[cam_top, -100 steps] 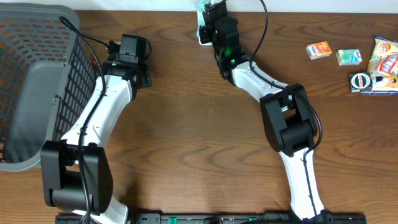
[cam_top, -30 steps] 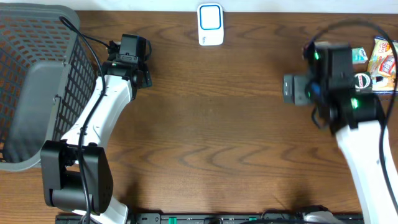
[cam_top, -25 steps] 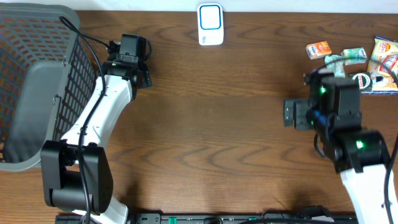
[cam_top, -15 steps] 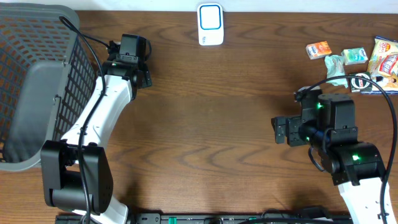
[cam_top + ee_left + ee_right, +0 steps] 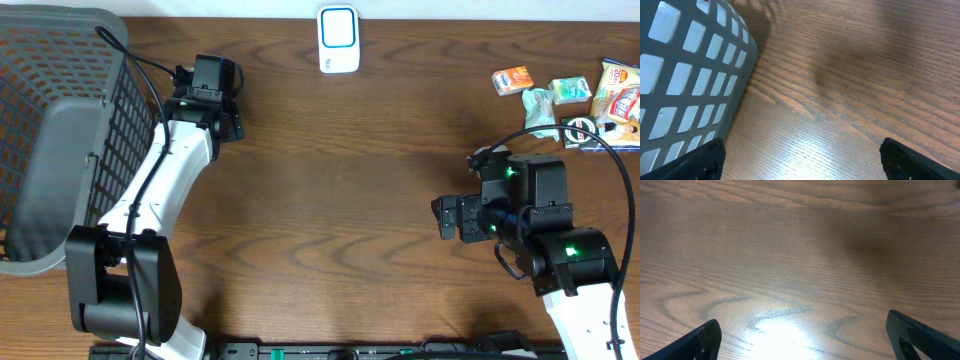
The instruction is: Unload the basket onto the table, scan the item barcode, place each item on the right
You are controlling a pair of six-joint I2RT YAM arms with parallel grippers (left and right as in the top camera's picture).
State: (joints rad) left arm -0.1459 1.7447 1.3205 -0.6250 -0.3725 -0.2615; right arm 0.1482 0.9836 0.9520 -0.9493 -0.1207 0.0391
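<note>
Here the pale green item [image 5: 540, 106] lies on the table [image 5: 330, 170] near its far right corner, with nothing holding it. It sits in a small cluster of goods. An orange packet [image 5: 512, 80] and a green-and-white packet [image 5: 567, 90] lie just beyond it. A yellow snack bag [image 5: 620, 95] lies at the right edge, and a round dark item [image 5: 580, 130] is just beside it on the left.

The white scanner with a blue face [image 5: 338, 38] rests at the middle of the far edge, well apart from the item and from both arms.

The right gripper [image 5: 447, 217] hovers nearer the robot than the cluster and to its left, clear of every packet. Its jaws are spread wide and hold nothing. In the right wrist view the right gripper [image 5: 810, 337] has only bare wood grain between its two dark fingertips [image 5: 705, 339].

The left gripper [image 5: 213, 74] is close beside the grey mesh basket [image 5: 40, 60] on the left side of the table. Its jaws are likewise spread wide and empty. In the left wrist view the left gripper [image 5: 805, 159] has the basket's slotted wall [image 5: 690, 75] just to its left.
</note>
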